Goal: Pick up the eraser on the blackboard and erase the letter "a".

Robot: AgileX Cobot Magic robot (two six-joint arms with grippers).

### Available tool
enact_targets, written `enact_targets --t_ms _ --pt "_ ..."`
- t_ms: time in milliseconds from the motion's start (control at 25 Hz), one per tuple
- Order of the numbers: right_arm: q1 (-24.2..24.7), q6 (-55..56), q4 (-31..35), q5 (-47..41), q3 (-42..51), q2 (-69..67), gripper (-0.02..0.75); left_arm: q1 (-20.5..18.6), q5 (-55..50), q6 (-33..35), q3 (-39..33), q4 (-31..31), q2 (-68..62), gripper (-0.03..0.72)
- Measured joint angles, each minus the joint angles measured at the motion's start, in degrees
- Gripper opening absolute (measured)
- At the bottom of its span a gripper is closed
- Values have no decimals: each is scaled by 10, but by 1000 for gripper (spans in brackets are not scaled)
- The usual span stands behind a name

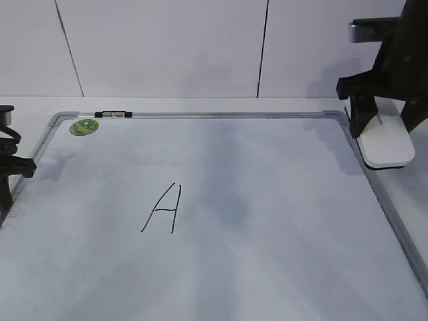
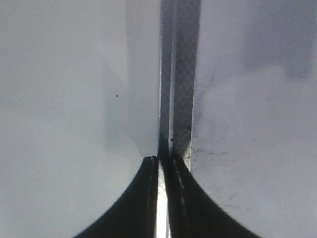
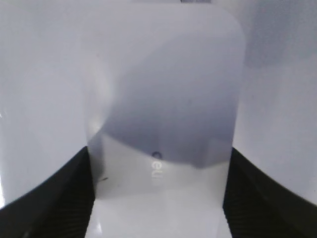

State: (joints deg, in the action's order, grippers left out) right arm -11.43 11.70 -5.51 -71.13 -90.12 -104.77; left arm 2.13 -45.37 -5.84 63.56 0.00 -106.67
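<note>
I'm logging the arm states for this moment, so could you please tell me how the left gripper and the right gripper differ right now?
The left gripper is empty, its fingers pressed together; the right gripper is spread around the eraser, a finger on each long side. The left sits at the blackboard's left frame edge; the right is by the far right corner, beyond the frame. Both have dark fingers and are well away from the letter "A".

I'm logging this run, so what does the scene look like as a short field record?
board: blackboard, flat, grey frame
writing: only a capital A visible; no lowercase a seen
eraser: eraser at the board's right edge, between the right claw's fingers
right claw: right claw straddling the eraser
left claw: left claw shut, at the board's left frame
sticker: green sticker, top-left corner
</note>
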Motion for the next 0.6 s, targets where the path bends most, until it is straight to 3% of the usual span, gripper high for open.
enact_targets --t_ms 600 --pt "29 -26 45 6 0 -75 561 0 0 0 0 0 0 13"
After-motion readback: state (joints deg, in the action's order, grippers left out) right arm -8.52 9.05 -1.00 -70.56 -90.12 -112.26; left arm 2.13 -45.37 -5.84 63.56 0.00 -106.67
